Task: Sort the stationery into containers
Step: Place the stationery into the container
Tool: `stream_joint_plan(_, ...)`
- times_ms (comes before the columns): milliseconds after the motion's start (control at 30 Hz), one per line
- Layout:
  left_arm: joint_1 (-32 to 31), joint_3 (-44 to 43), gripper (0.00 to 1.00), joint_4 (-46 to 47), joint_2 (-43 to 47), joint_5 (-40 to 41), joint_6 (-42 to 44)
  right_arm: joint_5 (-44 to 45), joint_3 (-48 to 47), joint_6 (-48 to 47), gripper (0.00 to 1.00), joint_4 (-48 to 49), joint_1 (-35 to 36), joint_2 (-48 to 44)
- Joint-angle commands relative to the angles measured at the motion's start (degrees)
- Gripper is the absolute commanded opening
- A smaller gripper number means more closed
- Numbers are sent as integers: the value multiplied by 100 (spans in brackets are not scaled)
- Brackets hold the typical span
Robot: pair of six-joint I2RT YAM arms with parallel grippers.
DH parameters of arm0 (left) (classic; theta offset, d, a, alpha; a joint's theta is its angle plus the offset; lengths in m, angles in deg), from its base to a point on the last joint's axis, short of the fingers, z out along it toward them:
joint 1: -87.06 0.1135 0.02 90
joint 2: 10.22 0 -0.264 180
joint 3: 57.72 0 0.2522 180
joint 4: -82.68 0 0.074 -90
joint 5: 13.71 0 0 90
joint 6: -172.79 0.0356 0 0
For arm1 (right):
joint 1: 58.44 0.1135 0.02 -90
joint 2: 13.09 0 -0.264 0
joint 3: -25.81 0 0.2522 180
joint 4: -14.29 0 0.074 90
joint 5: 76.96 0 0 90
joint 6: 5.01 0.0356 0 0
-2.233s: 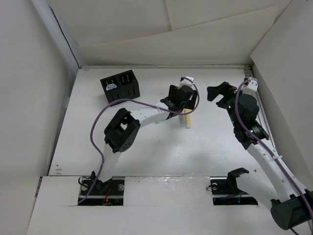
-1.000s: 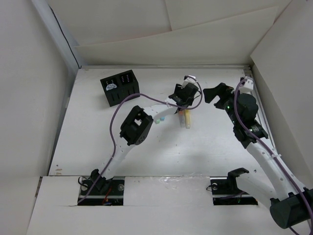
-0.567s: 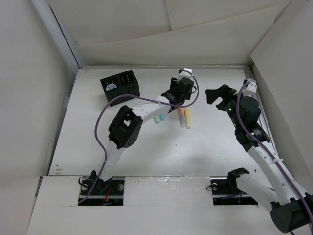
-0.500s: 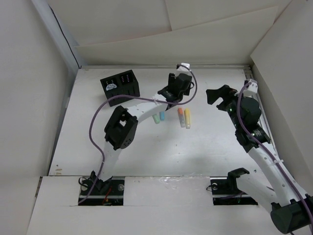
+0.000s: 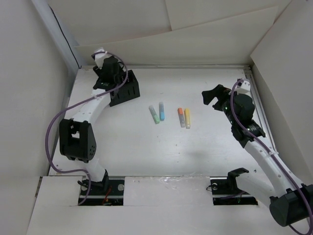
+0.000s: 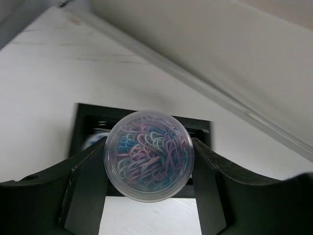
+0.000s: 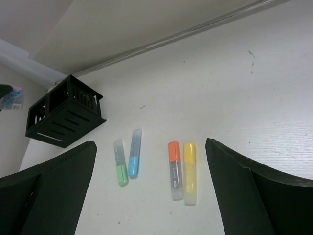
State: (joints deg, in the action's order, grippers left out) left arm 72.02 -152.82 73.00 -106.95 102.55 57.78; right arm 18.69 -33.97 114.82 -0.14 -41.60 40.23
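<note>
My left gripper (image 6: 149, 169) is shut on a small round clear cup (image 6: 149, 155) full of coloured paper clips. It hangs just above the black perforated organizer box (image 6: 198, 127) at the far left of the table (image 5: 128, 92). Four markers lie mid-table in two pairs: green (image 7: 120, 169) beside light blue (image 7: 134, 154), and orange (image 7: 174, 169) beside yellow (image 7: 190, 172). My right gripper (image 7: 151, 193) is open and hovers off the table to the right of the markers, which show between its fingers.
White walls close the table in at the back and on both sides. Something pale lies in the organizer's left compartment (image 6: 94, 141). The left arm's purple cable (image 5: 54, 129) loops along the left edge.
My left arm has swung from the markers at mid-table to the far left and now stands over the organizer. The four markers lie uncovered. The right arm shifted slightly.
</note>
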Motion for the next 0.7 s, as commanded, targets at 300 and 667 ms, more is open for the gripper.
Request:
stream_joint_plan(300, 283, 154, 33, -408, 76, 626, -364, -301, -118, -56, 99, 278, 3, 64)
stream_joint_plan(667, 283, -295, 31, -619, -628, 890, -83, -249, -118, -108, 99, 278, 56, 12)
